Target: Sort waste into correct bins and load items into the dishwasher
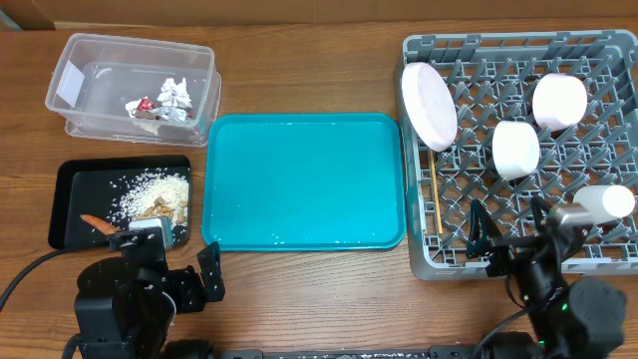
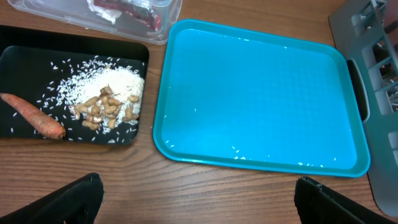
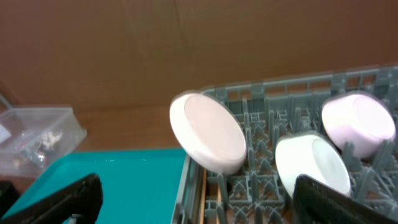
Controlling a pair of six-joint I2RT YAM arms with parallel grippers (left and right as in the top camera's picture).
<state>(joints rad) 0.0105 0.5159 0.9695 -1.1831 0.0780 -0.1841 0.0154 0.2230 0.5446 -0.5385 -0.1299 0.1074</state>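
Left gripper [image 2: 199,208]: fingers wide apart, holding nothing, hovering over the bare table. Ahead of it and to its left I see the black tray [image 2: 18,59] with rice and brown scraps [image 2: 107,102] and the carrot [image 2: 31,117] lying in it. Straight ahead is the teal tray [image 2: 261,93], with a few rice grains on it. Farther ahead-left is the clear tub [image 1: 75,60], with foil [image 1: 176,92] and the red-white wrapper [image 1: 142,105] inside.

Right gripper [image 3: 199,208]: fingers also spread, nothing between them. The dish rack [image 1: 598,50] is right in front of it. The plate [image 3: 208,134] stands tilted on edge just ahead, with two bowls [image 3: 314,165] ahead-right. The chopsticks [image 1: 436,204] lie along the rack edge below the plate. The cup [image 1: 608,202] lies on the rack close to that arm's right side.
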